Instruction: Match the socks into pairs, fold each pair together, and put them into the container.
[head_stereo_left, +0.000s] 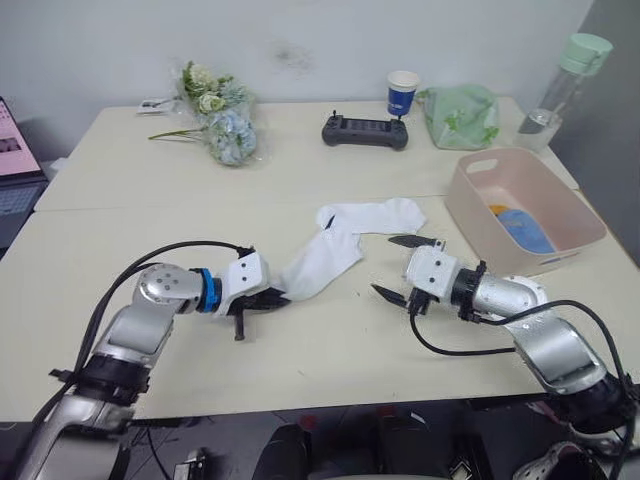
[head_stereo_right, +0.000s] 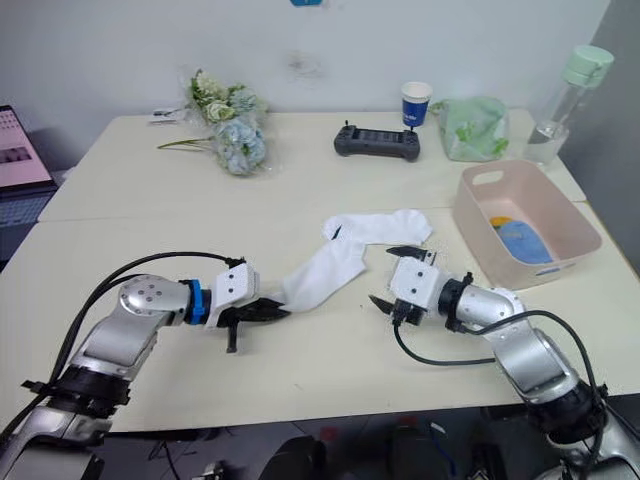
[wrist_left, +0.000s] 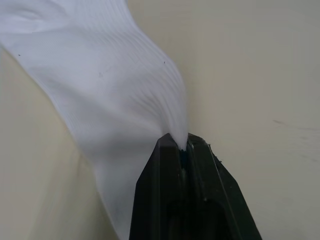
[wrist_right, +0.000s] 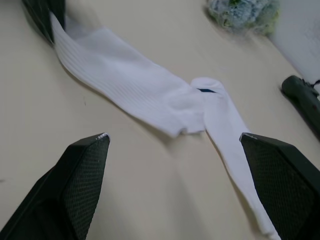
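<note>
Two white socks lie on the cream table, touching end to end. The nearer sock stretches toward my left gripper, which is shut on its near end, as the pinched cloth shows. The farther sock lies flat behind it. My right gripper stands open just right of the socks, its fingers spread wide with nothing between them. The pale pink container sits at the right. Inside it lie an orange sock and a light blue sock.
Along the far edge are a bunch of flowers, a black controller, a blue paper cup, a pale green cloth bag and a bottle. A laptop sits at the far left.
</note>
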